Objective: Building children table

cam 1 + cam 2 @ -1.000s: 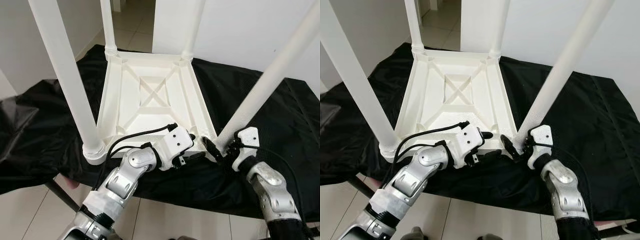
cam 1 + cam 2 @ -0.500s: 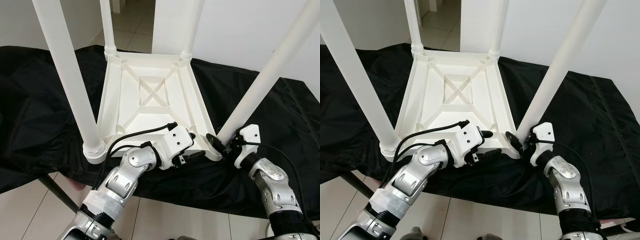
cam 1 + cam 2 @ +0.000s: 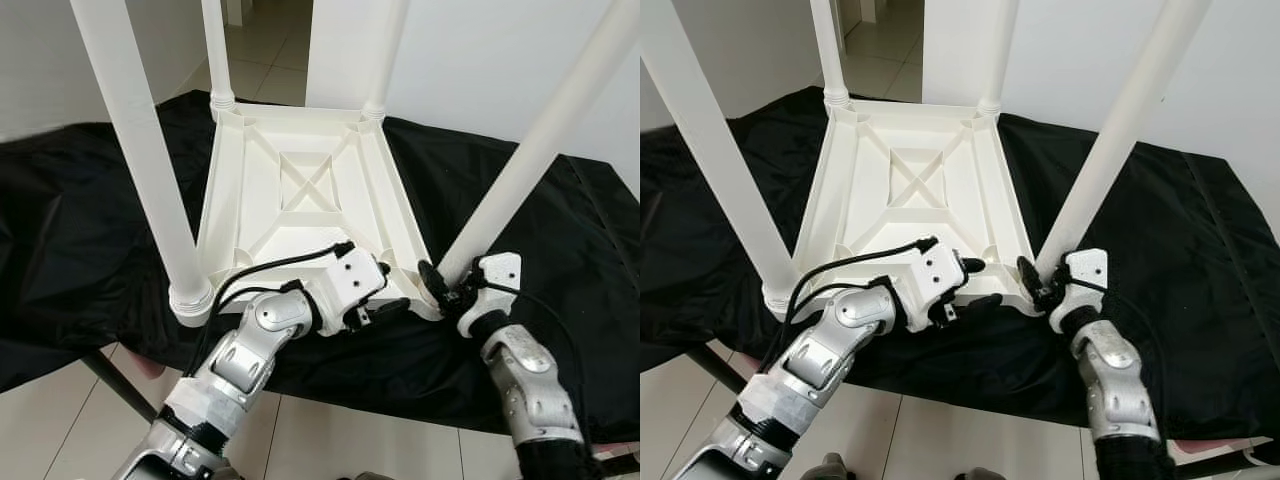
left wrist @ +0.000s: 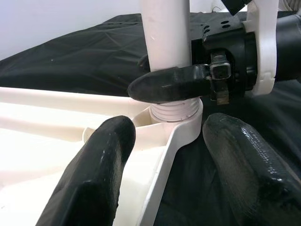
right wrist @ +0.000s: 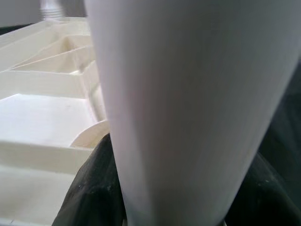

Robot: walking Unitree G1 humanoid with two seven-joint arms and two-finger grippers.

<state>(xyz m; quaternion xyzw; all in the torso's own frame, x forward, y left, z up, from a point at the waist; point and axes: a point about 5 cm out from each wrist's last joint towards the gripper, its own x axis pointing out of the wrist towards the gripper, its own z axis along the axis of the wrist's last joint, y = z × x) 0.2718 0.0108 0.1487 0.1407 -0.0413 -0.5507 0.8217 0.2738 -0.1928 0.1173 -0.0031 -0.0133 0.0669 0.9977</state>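
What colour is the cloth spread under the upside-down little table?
Black. The cloth under the white table shows best in the left eye view.

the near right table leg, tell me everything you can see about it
The near right leg is a plain white tube, plastic by its look. It rises at a slant from the near right corner socket of the upturned white tabletop, where a ribbed threaded collar is exposed. The right gripper is shut on it just above the socket, one black finger lying across its base. The left gripper straddles the tabletop's corner beside it, open.
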